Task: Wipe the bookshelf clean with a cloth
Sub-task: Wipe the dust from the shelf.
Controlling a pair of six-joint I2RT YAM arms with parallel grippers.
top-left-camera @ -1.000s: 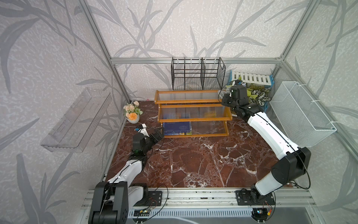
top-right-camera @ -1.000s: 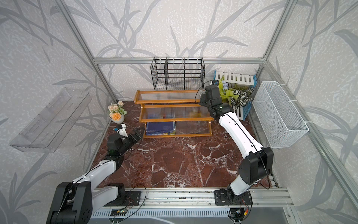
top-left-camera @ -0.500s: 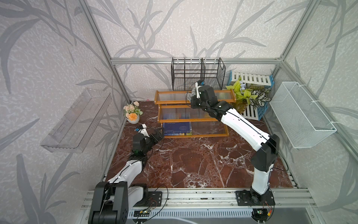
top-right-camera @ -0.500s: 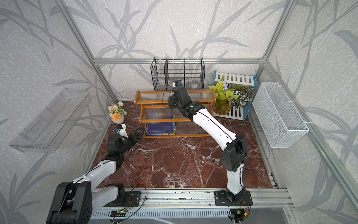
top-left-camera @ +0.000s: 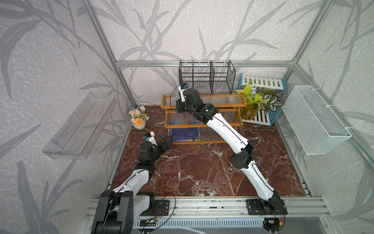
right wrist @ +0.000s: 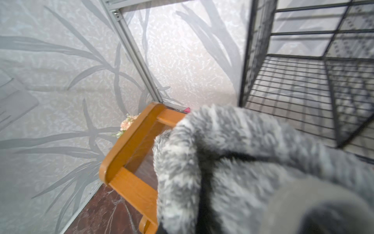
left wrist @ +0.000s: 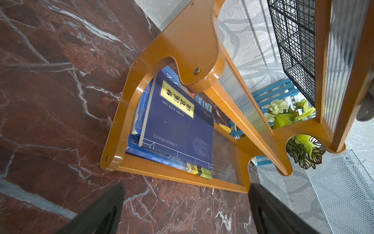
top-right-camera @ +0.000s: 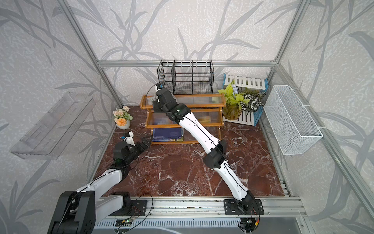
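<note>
One risk: right gripper (top-left-camera: 179,98), clenched on fuzzy grey cloth (right wrist: 222,182) at top-tier left end of orange-brown stepped wooden bookshelf (top-left-camera: 226,99), may overshoot; cloth slips off edge; left gripper (left wrist: 186,189) spread, empty.

You are looking at a red-brown marble table (top-left-camera: 202,168). At its far side stands the bookshelf (top-left-camera: 226,100), books (top-left-camera: 185,133) lying on its lowest tier. A flower pot (top-left-camera: 138,123) sits just left of it; a plant (top-left-camera: 253,99) and a slatted crate (top-left-camera: 263,83) sit to its right.

Orange-brown bookshelf (top-left-camera: 232,105) w/ clear ribbed boards, grey-white cloth (right wrist: 232,152), navy book (left wrist: 178,133) w/ yellow label, red-brown veined tabletop (top-left-camera: 202,168)
</note>
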